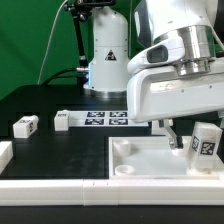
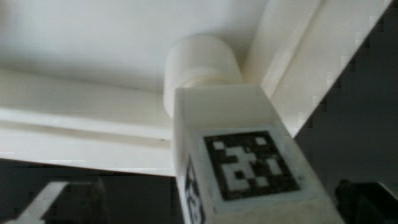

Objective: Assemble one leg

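Note:
A white leg point(image 1: 205, 143) with a square tag stands nearly upright at a corner of the white square tray point(image 1: 140, 165), at the exterior view's right. My gripper point(image 1: 192, 140) straddles it. One dark finger point(image 1: 173, 136) stands apart from the leg, with a gap between them. In the wrist view the leg point(image 2: 240, 150) runs down the middle, and its rounded end point(image 2: 203, 62) meets the tray's corner point(image 2: 107, 40). The gripper point(image 2: 210, 205) has blurred fingertips point(image 2: 43, 205) on either side, one well clear of the leg. A second leg point(image 1: 25, 125) lies on the table at the left.
The marker board point(image 1: 95, 118) lies flat behind the tray. A white piece point(image 1: 4, 152) shows at the left edge. A white wall point(image 1: 50, 190) runs along the front. The robot's base point(image 1: 105, 55) stands at the back.

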Controlling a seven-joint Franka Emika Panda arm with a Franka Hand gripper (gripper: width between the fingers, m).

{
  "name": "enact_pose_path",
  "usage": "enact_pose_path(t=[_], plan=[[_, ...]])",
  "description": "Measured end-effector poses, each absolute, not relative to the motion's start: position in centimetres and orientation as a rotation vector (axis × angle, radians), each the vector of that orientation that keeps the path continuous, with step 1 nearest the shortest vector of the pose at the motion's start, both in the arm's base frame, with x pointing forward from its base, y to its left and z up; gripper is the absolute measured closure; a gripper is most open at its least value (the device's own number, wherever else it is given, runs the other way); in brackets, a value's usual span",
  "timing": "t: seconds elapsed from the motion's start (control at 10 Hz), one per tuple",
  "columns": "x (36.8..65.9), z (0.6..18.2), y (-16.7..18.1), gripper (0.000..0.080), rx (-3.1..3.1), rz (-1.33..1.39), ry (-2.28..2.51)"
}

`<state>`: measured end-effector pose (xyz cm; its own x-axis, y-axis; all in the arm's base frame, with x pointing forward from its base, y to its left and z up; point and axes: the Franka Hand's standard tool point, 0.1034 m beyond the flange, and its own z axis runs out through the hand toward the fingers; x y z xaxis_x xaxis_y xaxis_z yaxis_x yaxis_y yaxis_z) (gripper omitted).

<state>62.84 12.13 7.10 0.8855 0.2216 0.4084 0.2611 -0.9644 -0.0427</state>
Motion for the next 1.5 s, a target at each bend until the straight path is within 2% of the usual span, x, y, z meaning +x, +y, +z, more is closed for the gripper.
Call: enact_pose_path(t=[0.3,0.4,0.6,0.8,0.9,1.3,1.5], plan=[[62.8,7.3,12.3,0.0150,-2.956,-0.618,-0.378],[62.7,8.4,12.6,0.0150,-2.954,-0.614,-0.389],[62.8,9.4,12.4,0.0150,-2.954,-0.617,-0.401],[62.4,9.0,12.7,0.0150,-2.961,-0.537,-0.406],[61.6,8.6,13.1,0.0150,-2.971,-0.376,-0.402],[61.6,9.6,12.6,0.0150,-2.957,0.155,-0.430],[62.1,9.4,12.9,0.0150,-2.956,0.152,-0.420]])
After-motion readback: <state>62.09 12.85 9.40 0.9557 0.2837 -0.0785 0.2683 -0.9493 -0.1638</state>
